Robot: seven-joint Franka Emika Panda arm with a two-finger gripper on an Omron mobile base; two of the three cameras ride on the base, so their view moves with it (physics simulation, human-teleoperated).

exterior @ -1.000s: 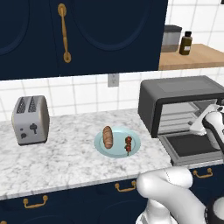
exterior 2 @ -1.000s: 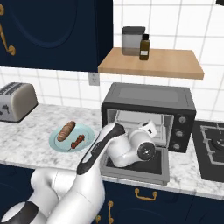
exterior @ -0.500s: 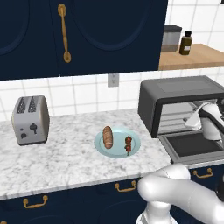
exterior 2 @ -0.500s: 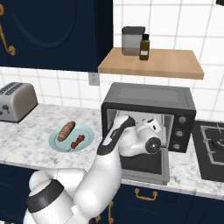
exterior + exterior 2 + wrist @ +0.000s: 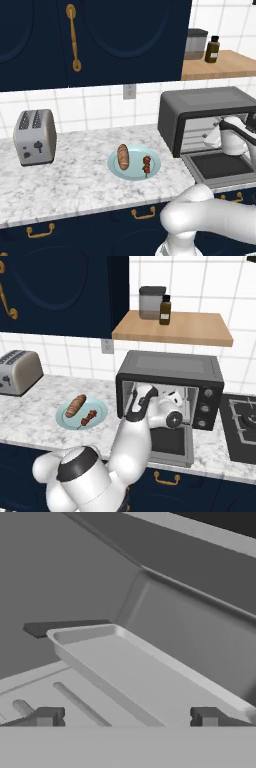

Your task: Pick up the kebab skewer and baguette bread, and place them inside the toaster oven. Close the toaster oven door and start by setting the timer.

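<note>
Navy cabinets (image 5: 95, 40) with brass handles hang over white tiled wall (image 5: 90, 107) and marble counter (image 5: 70, 185).

Glossy white arm (image 5: 131, 443), smooth rounded link shells, bulbous elbow and shoulder housings. Dark grey-black band (image 5: 75, 471) around big lower joint; narrower black collar (image 5: 135, 415) further up the forearm. Wrist: white rounded housing with round dark end cap (image 5: 174, 417). Dark bar-shaped section (image 5: 237, 127) on white hand body. Two small dark grey squared finger tips (image 5: 44, 717), blocky, matte.
</note>
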